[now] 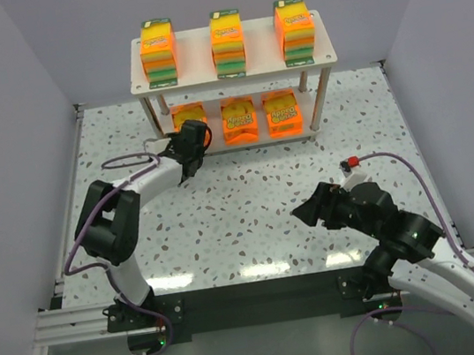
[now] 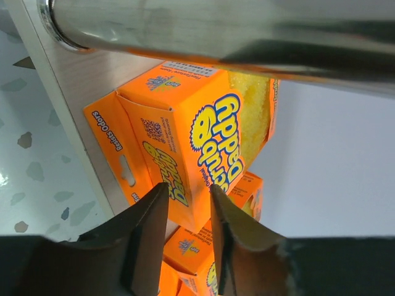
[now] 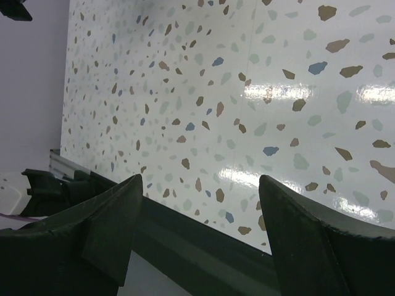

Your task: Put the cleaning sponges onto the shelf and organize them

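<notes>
All six packs are on the shelf [image 1: 205, 80]: three stand in a row on the top board and three on the lower one, evenly spaced, so by my reading the job is nearly finished. The left arm [image 1: 144, 182] reaches in low under the top board, and its jaws sit at the lower-left pack [image 1: 189, 113], probably because that pack is the one being seated or squared up. In the left wrist view the two fingers [image 2: 145, 234] stand close together with the pack's near edge [image 2: 191, 129] showing in the narrow gap. I cannot tell whether they pinch it or only rest in front of it. This pack lies slightly askew on the board compared with its two neighbours [image 1: 240, 119]. A shelf leg [image 2: 247, 24] crosses just above the wrist camera, so any pull-back needs to run low and straight to avoid knocking it or dragging the pack along. The right arm [image 1: 386, 222] waits well apart over bare bench [image 1: 250, 202], its jaws spread wide and holding nothing, clear of the shelf.
</notes>
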You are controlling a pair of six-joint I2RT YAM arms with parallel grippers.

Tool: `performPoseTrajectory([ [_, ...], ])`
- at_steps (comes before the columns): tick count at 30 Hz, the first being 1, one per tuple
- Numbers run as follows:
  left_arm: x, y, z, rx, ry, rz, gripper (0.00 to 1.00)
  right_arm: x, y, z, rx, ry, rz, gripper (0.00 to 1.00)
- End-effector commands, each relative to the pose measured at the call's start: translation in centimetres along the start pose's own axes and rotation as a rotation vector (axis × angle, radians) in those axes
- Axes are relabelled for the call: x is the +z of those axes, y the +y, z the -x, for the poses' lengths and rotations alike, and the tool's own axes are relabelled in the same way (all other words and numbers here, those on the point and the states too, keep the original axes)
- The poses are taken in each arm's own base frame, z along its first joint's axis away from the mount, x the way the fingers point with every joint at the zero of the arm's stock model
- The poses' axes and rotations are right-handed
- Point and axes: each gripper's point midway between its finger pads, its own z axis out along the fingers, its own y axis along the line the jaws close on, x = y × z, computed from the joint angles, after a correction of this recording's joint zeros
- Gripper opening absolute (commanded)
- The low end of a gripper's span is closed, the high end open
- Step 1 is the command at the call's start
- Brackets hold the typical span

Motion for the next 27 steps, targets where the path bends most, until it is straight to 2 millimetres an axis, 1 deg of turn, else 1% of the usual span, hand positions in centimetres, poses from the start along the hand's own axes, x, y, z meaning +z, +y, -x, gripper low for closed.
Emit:
performPoseTrajectory([
  [1,-0.7,-2.7,0.1,-0.016,0.01,-0.062,0.47,-0.1,0.7,0.5,0.006,-0.01,0.016,0.8],
  [2,-0.9,-2.8,0.2,-0.009,0.014,-0.072,0.51,-0.1,0.7,0.6,0.006,-0.012,0.016,0.79],
  [3,-1.4,-3.3,0.4,-0.012,0.018,-0.083,0.59,0.0,0.6,0.4,0.007,-0.009,0.017,0.8],
  [4,-1.7,-3.5,0.4,-0.01,0.021,-0.089,0.63,0.0,0.7,0.4,0.009,-0.008,0.018,0.8],
  [6,-2.3,-3.4,0.6,0.016,0.025,-0.095,0.66,0.1,0.7,0.4,0.007,-0.006,0.021,0.8],
  [7,-3.1,-4.1,0.8,0.014,0.032,-0.113,0.68,0.1,0.7,0.3,0.009,-0.005,0.02,0.8],
  [8,-3.6,-4.4,0.7,0.037,0.047,-0.125,0.69,0.2,0.7,0.3,0.005,-0.005,0.02,0.8],
  [9,-4.5,-4.6,1.0,0.047,0.06,-0.143,0.7,0.2,0.7,0.4,0.0,-0.009,0.021,0.8],
  [10,-5.0,-4.5,1.1,0.072,0.073,-0.146,0.7,0.2,0.6,0.4,-0.005,-0.009,0.021,0.81],
  [11,-5.9,-5.6,0.5,0.071,0.124,-0.2,0.7,0.2,0.8,0.5,-0.012,-0.016,0.027,0.82],
  [12,-6.3,-4.7,0.4,0.17,0.141,-0.213,0.7,0.2,0.7,0.6,-0.027,-0.016,0.023,0.84],
  [13,-7.7,-5.5,0.4,0.203,0.172,-0.256,0.71,0.2,0.7,0.7,-0.033,-0.019,0.023,0.87],
  [14,-9.0,-6.2,-0.5,0.242,0.244,-0.317,0.71,0.2,0.8,0.8,-0.041,-0.023,0.025,0.89],
  [15,-9.5,-4.9,-0.6,0.38,0.264,-0.352,0.71,0.3,0.8,0.9,-0.058,-0.022,0.024,0.91],
  [16,-11.5,-6.0,-0.3,0.427,0.288,-0.43,0.71,0.2,0.9,1.0,-0.067,-0.024,0.024,0.96],
  [17,-12.7,-5.7,-0.6,0.531,0.314,-0.484,0.71,0.2,0.8,1.1,-0.073,-0.024,0.019,0.99],
  [18,-14.4,-5.6,0.1,0.565,0.326,-0.526,0.71,0.1,0.7,1.2,-0.091,-0.028,0.014,0.99],
  [19,-15.3,-5.3,0.3,0.609,0.341,-0.559,0.71,0.1,0.8,1.4,-0.101,-0.034,0.011,0.99],
  [20,-15.9,-3.8,0.3,0.695,0.37,-0.584,0.71,0.0,0.7,1.6,-0.11,-0.038,0.007,0.99],
  [21,-16.6,-3.4,0.8,0.715,0.378,-0.586,0.71,-0.1,0.7,1.8,-0.122,-0.044,0.003,0.99],
  [22,-18.4,-4.1,1.9,0.724,0.365,-0.631,0.72,-0.2,0.7,2.2,-0.127,-0.06,-0.006,0.99],
  [23,-19.1,-3.0,2.0,0.811,0.392,-0.658,0.73,-0.2,0.6,2.4,-0.134,-0.067,-0.015,0.99],
  [24,-20.7,-3.6,2.9,0.818,0.387,-0.692,0.78,-0.3,0.5,2.6,-0.142,-0.073,-0.023,0.99],
  [25,-21.5,-3.3,3.1,0.858,0.402,-0.707,0.79,-0.4,0.4,3.1,-0.146,-0.093,-0.036,0.99],
  [26,-22.8,-3.0,2.9,0.992,0.436,-0.771,0.8,-0.4,0.3,3.3,-0.155,-0.102,-0.046,0.99],
  [27,-24.0,-3.2,3.0,1.029,0.46,-0.799,0.97,-0.4,0.2,3.4,-0.159,-0.102,-0.054,0.99],
])
